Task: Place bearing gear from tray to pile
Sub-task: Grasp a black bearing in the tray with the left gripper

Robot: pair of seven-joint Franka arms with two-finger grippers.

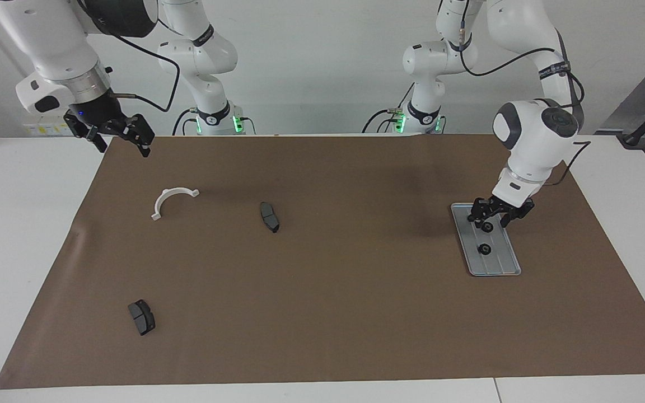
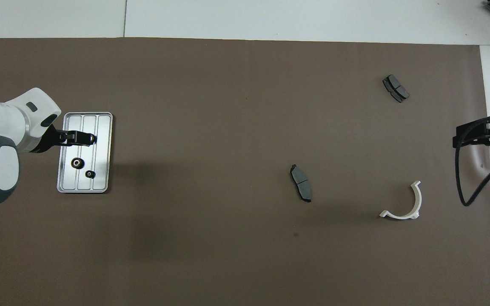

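Observation:
The silver ridged tray point(image 1: 501, 267) point(image 2: 102, 127) lies at the left arm's end of the mat. My left gripper point(image 1: 490, 220) point(image 2: 79, 138) is open and low over the tray. A small black bearing gear point(image 1: 487, 227) lies just below its fingertips, and another point(image 1: 484, 249) lies farther from the robots. The overhead view shows three gears point(image 2: 76, 162) point(image 2: 89, 174) in the tray. The pile is a white half-ring bracket point(image 1: 172, 200) point(image 2: 406, 204) and two dark brake pads point(image 1: 269, 216) point(image 1: 141, 317) toward the right arm's end. My right gripper point(image 1: 121, 140) point(image 2: 477, 134) waits open, raised over the mat's edge.
A brown mat point(image 1: 322, 291) covers most of the white table. The brake pads also show in the overhead view point(image 2: 301, 182) point(image 2: 395, 88). A black cable point(image 2: 468, 187) hangs from the right arm near the bracket.

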